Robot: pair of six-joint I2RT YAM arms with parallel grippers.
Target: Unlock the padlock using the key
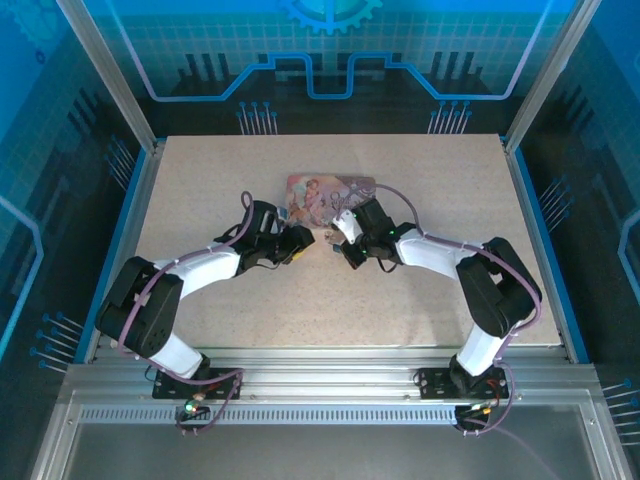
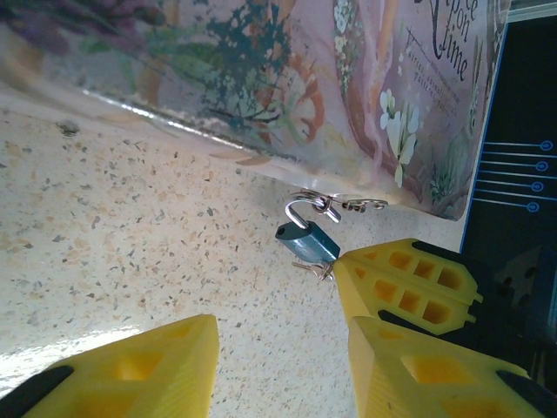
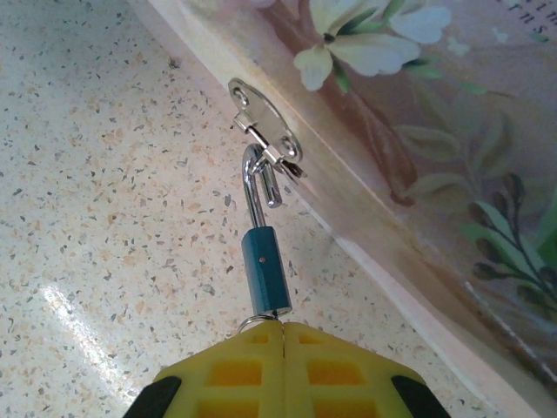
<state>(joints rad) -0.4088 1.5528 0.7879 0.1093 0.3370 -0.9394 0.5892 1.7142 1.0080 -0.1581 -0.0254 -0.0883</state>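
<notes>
Looking across a pale speckled table [image 1: 400, 300] walled in blue. Finding the pink picture tin [image 1: 322, 190] lying at far centre, with both arms reaching to its near edge. Holding the left tool [image 2: 283, 348] partly open, near the lock and touching nothing. Pressing the right tool [image 3: 280, 329] together directly under the padlock [image 3: 265, 270], pinching the key [image 2: 315, 269], only a silvery scrap showing. Hanging the padlock by its shackle from the tin's small clasp [image 3: 261, 122], against the tin's near wall.

You have the left gripper [image 1: 299, 243] and the right gripper [image 1: 343, 233] close together, just in front of the pink picture tin [image 1: 322, 189] lying mid-way across the speckled table [image 1: 430, 300].
</notes>
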